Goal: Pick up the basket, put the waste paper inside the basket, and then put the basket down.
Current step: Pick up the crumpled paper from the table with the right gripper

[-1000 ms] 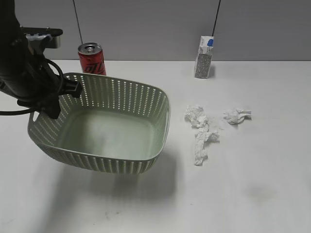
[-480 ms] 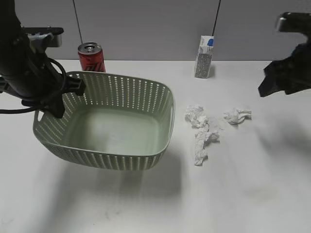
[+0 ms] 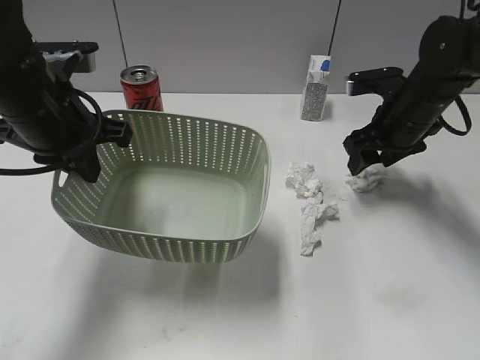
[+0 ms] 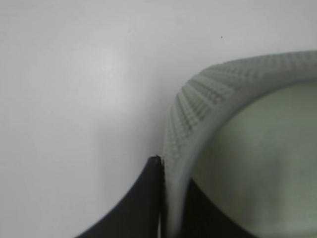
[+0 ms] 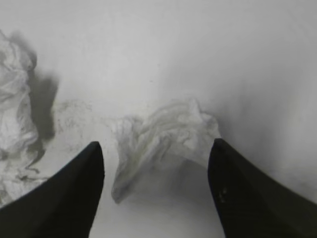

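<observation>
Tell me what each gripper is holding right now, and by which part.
The left gripper clamps the basket by its left rim wall, lifted and tilted. The right gripper holds nothing; it is open around a waste paper wad.

No legible text; only unreadable white script on the red can (image 3: 142, 90).

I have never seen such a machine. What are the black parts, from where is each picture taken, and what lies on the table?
The black parts are two robot arms, each ending in a gripper. One picture is from a camera in front of the table; the other two are from cameras on the wrists. The left gripper is shut on the rim of the green basket and holds it tilted above the table. The right gripper is open, one finger on each side of a wad of waste paper. More paper lies beside it. A red can and a small carton stand at the back.
</observation>
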`<state>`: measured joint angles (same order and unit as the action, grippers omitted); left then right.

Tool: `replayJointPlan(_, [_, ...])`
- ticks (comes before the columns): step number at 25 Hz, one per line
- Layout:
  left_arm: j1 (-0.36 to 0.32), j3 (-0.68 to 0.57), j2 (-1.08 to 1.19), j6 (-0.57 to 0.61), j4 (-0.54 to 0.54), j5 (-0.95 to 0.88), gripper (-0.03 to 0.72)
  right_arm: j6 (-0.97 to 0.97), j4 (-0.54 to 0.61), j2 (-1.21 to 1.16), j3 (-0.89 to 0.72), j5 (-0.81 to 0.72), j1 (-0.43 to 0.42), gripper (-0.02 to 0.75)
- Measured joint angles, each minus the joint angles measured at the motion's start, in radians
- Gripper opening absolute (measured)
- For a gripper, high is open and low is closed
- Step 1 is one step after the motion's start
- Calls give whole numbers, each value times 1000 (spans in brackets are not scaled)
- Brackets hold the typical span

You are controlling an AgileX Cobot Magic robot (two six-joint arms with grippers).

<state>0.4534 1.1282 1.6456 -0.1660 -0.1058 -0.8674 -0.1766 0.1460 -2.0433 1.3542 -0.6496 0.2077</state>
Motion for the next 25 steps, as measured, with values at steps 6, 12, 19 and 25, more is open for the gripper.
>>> replayJointPlan(6, [0, 0, 0, 0, 0, 1, 8, 4, -2, -67, 14, 3, 0, 496])
replayJointPlan(12, [0, 0, 0, 0, 0, 1, 8, 4, -2, -92, 16, 7, 0, 412])
replayJointPlan(19, [0, 0, 0, 0, 0, 1, 8, 6, 14, -93, 17, -19, 0, 43])
replayJointPlan(25, [0, 0, 0, 0, -1, 1, 8, -13, 83, -56, 19, -141, 8, 6])
